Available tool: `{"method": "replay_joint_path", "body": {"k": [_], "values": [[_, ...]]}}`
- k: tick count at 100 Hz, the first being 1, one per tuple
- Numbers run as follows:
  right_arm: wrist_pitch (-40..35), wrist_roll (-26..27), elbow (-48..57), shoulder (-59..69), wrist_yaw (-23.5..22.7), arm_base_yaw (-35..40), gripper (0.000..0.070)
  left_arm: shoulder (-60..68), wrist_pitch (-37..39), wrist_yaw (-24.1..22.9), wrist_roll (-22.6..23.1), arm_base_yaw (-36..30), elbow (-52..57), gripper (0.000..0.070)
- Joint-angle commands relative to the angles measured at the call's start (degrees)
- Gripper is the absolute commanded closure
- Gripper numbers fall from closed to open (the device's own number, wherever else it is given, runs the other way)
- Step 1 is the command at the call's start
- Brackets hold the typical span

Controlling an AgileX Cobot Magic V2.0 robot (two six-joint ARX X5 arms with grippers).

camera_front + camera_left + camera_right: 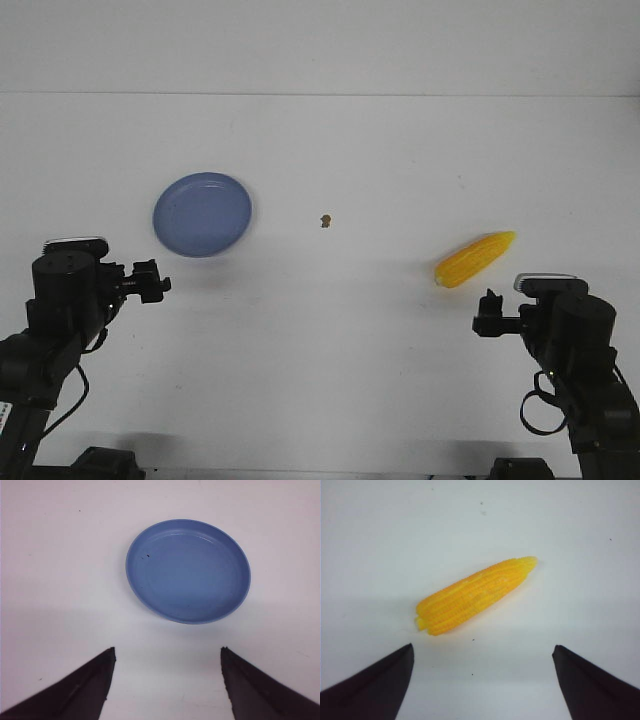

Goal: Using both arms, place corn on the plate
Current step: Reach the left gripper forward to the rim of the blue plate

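The yellow corn [475, 259] lies on the white table at the right, its tip pointing away and to the right. It also shows in the right wrist view [475, 595], just beyond the open fingers. The blue plate [202, 214] sits empty at the left; in the left wrist view the plate [188, 571] lies a little ahead of the fingers. My left gripper [158, 283] is open and empty, near the plate's front edge. My right gripper [487, 312] is open and empty, just in front of the corn. Both also show in their wrist views, left gripper [167, 652] and right gripper [483, 649].
A tiny brown speck [325, 220] lies on the table between plate and corn. The table's far edge meets a white wall behind.
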Motion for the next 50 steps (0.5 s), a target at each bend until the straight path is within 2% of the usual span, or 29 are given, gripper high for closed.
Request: {"method": "replay_joint_path", "body": {"k": [1,22,50], "values": [[0.9,0.2,0.7,0.1,-0.1,0.1,0.0108,1.7,2.3,-0.3,-0.5,0.3,1.0,0.0263],[1.0,0.2,0.7,0.1,-0.1,0.1,0.0108,12.9,8.1,0.3,-1.4,3.3,2.4,0.0263],[1.0,0.2,0.7,0.1,-0.1,0.1,0.0108,37.1,12.1,1.9,-2.4,8.6,13.6,0.0263]]}}
